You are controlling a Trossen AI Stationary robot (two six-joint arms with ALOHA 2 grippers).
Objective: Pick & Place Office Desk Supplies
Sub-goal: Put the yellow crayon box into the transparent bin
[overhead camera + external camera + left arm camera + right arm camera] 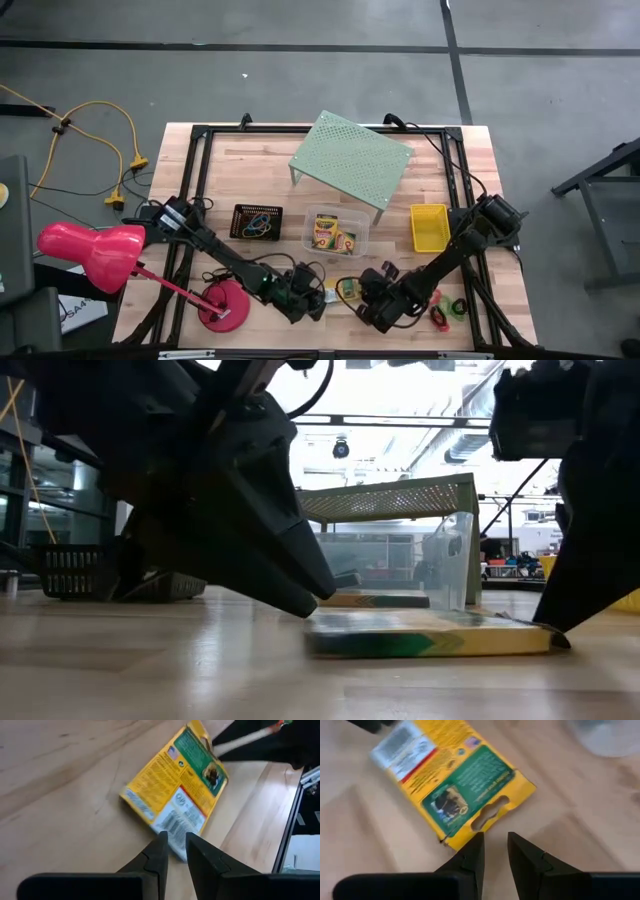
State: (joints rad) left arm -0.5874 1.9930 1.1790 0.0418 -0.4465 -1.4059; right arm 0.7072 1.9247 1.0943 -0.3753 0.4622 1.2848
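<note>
Both grippers sit low at the front of the table, nosed in on one flat card box (347, 290) from opposite ends. Left gripper (173, 849): fingers a narrow slot apart, nothing between them, tips right at the barcode end of the box. Right gripper (495, 849): same narrow gap, also empty, tips just off the hang-tab end. In the low view the box lies flat on the wood, with a finger at each end.

My read: this is the pick step for that box, approach only, no grip yet. A flat box on a flat top gives no side to pinch. The next move probably needs one arm to brace or tip an edge up while the other takes the thin edge.

Likely target is the clear tub (336, 231), just behind the box and already holding two similar boxes. Black mesh tray (257, 221) with rubber bands is to its left, yellow basket (429, 227) to its right.

Room:
- Table's front edge is close behind both wrists.
- Lamp base (224, 305) is near the left arm.
- Little rings (441, 310) are beside the right one.
- Green shelf (351, 158) stands behind the tub, so lift clear before swinging back.
</note>
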